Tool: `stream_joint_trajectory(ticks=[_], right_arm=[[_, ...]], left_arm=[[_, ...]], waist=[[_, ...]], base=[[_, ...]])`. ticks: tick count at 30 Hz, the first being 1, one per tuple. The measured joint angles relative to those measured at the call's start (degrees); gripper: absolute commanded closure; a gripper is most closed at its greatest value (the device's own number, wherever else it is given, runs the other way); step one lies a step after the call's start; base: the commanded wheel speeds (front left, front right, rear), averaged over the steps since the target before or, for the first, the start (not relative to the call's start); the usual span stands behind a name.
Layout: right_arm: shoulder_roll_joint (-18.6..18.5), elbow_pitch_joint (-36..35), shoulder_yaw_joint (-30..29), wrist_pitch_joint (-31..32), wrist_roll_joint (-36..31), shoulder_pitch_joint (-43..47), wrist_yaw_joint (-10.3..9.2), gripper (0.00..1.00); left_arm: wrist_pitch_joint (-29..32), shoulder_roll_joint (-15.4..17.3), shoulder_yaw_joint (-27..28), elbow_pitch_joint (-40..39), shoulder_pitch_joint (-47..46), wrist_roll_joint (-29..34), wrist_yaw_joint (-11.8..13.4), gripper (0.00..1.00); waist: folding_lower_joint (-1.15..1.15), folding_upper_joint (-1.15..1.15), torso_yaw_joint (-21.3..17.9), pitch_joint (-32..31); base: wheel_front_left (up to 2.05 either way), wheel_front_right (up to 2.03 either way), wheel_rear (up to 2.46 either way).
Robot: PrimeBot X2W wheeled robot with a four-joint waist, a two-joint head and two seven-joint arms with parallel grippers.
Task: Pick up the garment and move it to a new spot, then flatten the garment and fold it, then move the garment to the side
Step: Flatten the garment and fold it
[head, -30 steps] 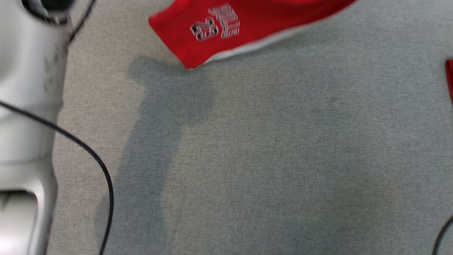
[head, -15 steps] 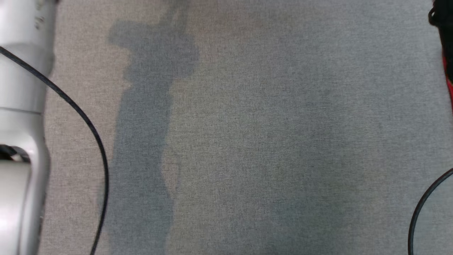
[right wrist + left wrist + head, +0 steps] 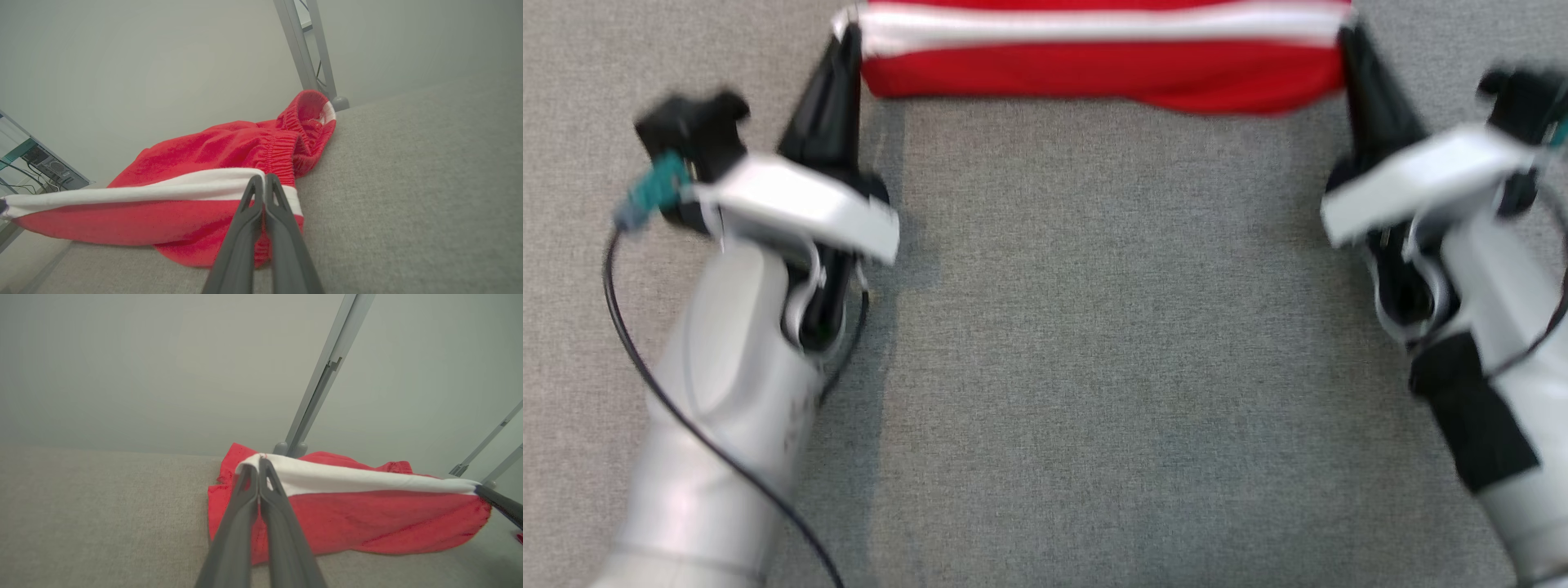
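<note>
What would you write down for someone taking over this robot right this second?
Left gripper: shut on the white-striped edge of the red shorts.
Right gripper: shut on the same edge, at its other end.
Shorts: the held edge is stretched taut between the grippers; the rest is bunched on the grey table.
Done: shorts gripped at two points.
Left: lay flat, fold, move aside.

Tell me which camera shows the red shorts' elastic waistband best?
The right wrist view: the gathered waistband of the red shorts lies close and sharp. The left wrist view catches a distant sliver behind the white stripe; the head view offers the blurred striped edge.
</note>
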Motion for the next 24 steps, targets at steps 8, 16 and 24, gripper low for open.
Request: stream_joint_trajectory(ticks=[8,16,24], right_arm=[[-0.2,-13.2,-3.1,-0.2,-1.9,18.6,0.0,1.0],[-0.6,-22.7,-7.5,-0.2,-4.7,36.0,0.01,1.0],[0.8,-34.1,-14.6,4.8,-9.7,51.2,0.01,1.0]], left_arm=[[0.0,1.7,2.9,-16.3,18.4,5.0,-0.1,1.0],[1.8,3.9,3.0,-29.8,38.2,6.0,2.0,1.0],[12.2,5.2,1.8,-48.7,53.4,5.4,8.3,1.0]], waist=[[0.0,0.0,-0.8,-2.8],[0.0,0.0,-1.2,-8.7],[0.0,0.0,-0.5,-13.8]], base=[[0.0,0.0,0.0],[0.0,0.0,0.0],[0.0,0.0,0.0]])
